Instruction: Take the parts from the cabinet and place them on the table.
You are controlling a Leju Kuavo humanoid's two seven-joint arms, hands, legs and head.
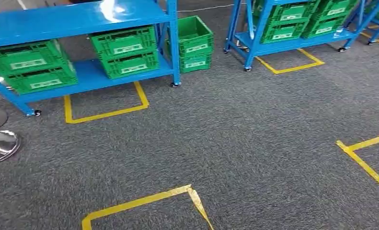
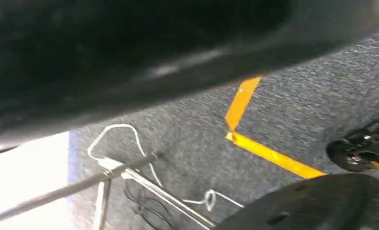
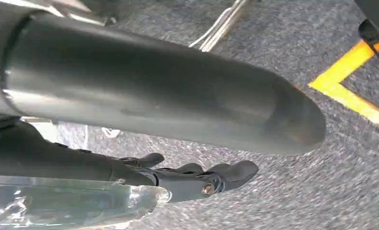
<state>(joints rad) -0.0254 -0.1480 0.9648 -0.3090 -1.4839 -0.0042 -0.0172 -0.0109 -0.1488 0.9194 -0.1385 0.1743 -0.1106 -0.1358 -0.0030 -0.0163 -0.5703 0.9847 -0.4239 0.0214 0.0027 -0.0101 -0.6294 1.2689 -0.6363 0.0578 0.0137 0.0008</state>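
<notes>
Facing the blue steel shelving rack [image 1: 82, 19], its green slatted plastic crates [image 1: 125, 50] lie well ahead of me across the carpet. My right hand [image 3: 197, 179] hangs with dark fingers [image 3: 235, 171] loosely extended, gripping nothing; I cannot tell the left hand's state.

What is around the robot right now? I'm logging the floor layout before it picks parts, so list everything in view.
blue racks: three, wheeled, along the far side of the carpet.
green crates: four in two stacks on the left rack's lower shelf, two stacked on the floor beside that rack, at least four on the middle rack.
tape markings: several, yellow, corner outlines on the carpet.
carpet: one, grey, underfoot.
chrome base: one, shiny, at the left edge of the head view.
white cable: one, looped on the carpet.
right hand: one, grey thumb and dark fingers stretched out above the carpet, with a clear glossy thing alongside that cannot be identified.
</notes>
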